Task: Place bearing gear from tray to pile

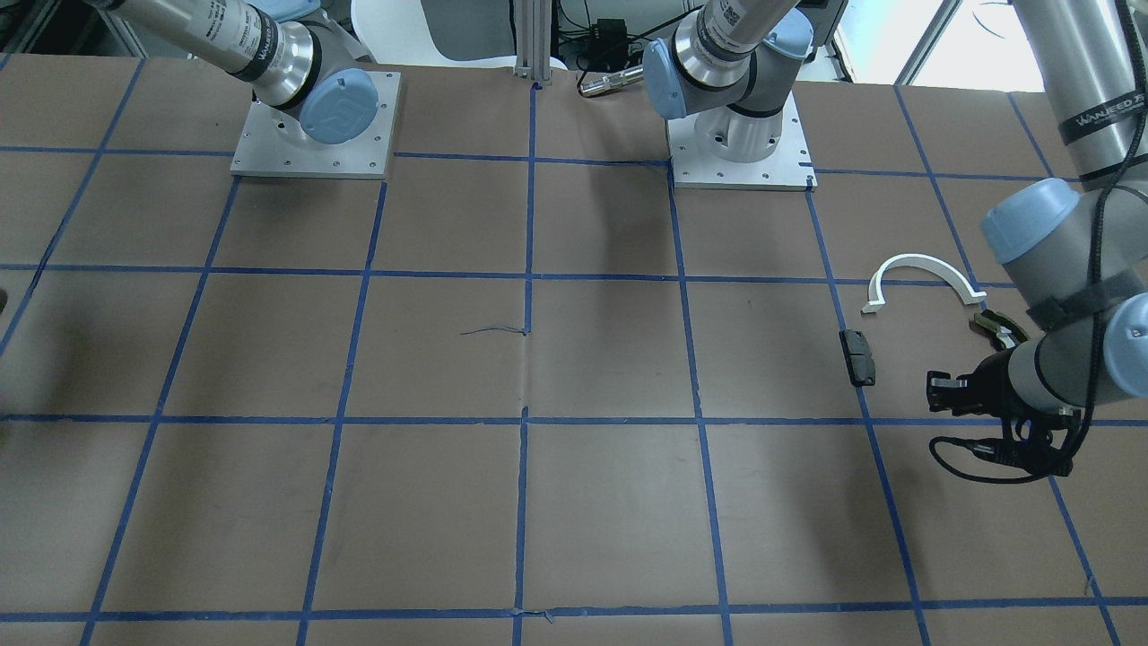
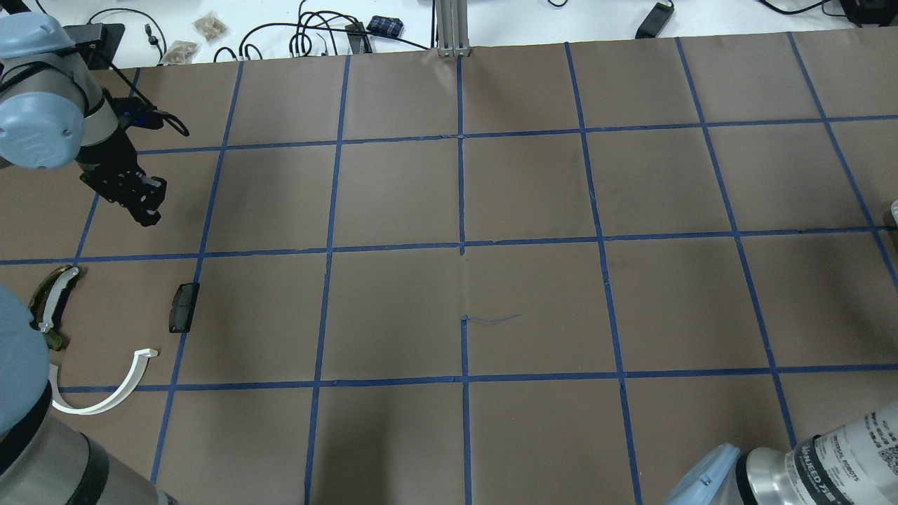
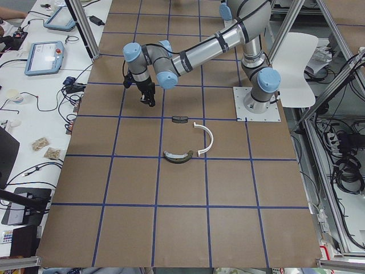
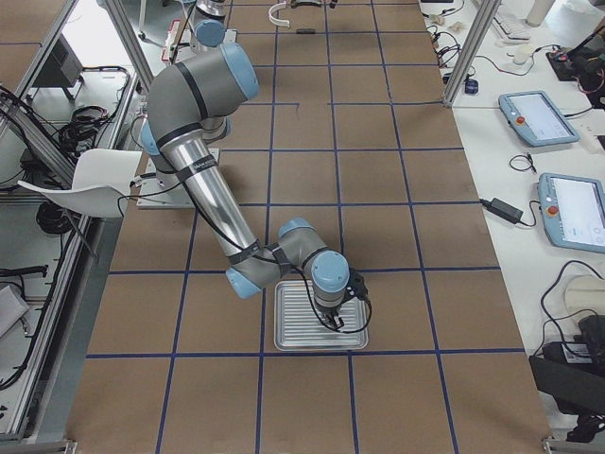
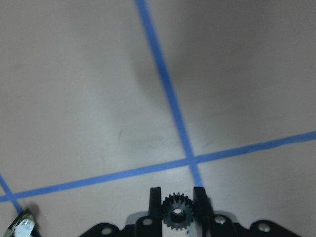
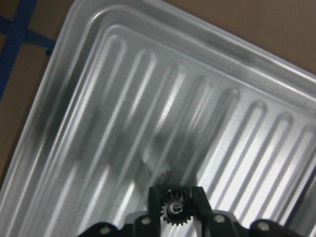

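Note:
My left gripper (image 5: 177,196) is shut on a small black bearing gear (image 5: 177,218) and holds it above the brown table. In the overhead view this gripper (image 2: 144,203) hangs just beyond the pile: a dark rectangular pad (image 2: 184,307), an olive curved shoe (image 2: 50,301) and a white half-ring arc (image 2: 112,389). My right gripper (image 6: 176,195) is shut on a second black gear (image 6: 174,211) just above the ribbed metal tray (image 6: 123,123). In the exterior right view it (image 4: 333,317) hangs over that tray (image 4: 293,333).
Blue tape lines (image 2: 461,245) divide the brown table into squares. Both arm base plates (image 1: 314,135) stand at the robot's edge. Cables and small bags (image 2: 210,28) lie beyond the far edge. Teach pendants (image 4: 539,118) lie on a side bench.

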`<state>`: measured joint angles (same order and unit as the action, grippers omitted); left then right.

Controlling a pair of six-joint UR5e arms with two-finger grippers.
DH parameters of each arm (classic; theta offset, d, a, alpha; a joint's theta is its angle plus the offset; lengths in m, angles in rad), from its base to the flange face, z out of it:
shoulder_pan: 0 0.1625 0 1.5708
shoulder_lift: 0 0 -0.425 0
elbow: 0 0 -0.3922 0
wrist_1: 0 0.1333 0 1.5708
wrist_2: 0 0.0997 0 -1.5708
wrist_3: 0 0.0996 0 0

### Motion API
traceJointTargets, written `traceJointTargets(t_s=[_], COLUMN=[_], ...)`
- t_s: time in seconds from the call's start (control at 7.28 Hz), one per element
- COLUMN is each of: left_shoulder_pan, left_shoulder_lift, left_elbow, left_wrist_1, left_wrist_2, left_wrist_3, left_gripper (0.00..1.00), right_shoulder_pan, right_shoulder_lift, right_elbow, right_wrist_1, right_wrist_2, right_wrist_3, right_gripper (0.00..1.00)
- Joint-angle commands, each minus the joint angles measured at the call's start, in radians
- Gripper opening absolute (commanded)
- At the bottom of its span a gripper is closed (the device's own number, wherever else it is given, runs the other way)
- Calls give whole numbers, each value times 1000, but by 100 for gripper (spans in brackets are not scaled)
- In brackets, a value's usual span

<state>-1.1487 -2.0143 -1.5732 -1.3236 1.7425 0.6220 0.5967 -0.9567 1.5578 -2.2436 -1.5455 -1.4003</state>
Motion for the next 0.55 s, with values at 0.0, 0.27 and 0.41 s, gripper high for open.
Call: traceJointTargets(t_s=[0.0, 0.27, 0.41], left_shoulder_pan=[123, 185, 195], left_shoulder_lift=[-3, 0, -7], left_elbow=[-55, -151, -160], left_wrist_1=[-72, -74, -69], left_wrist_2=[2, -1, -1], left_wrist_3=[25, 19, 19], left_gripper=[0, 0, 0], right_shoulder_pan=[35, 253, 369], right_shoulder_lift=[-180, -354, -414], right_elbow=[4, 8, 13], right_wrist_1=[194, 390, 504], right_wrist_2=[36, -11, -22], right_wrist_3=[140, 449, 686], right_gripper=[0, 0, 0])
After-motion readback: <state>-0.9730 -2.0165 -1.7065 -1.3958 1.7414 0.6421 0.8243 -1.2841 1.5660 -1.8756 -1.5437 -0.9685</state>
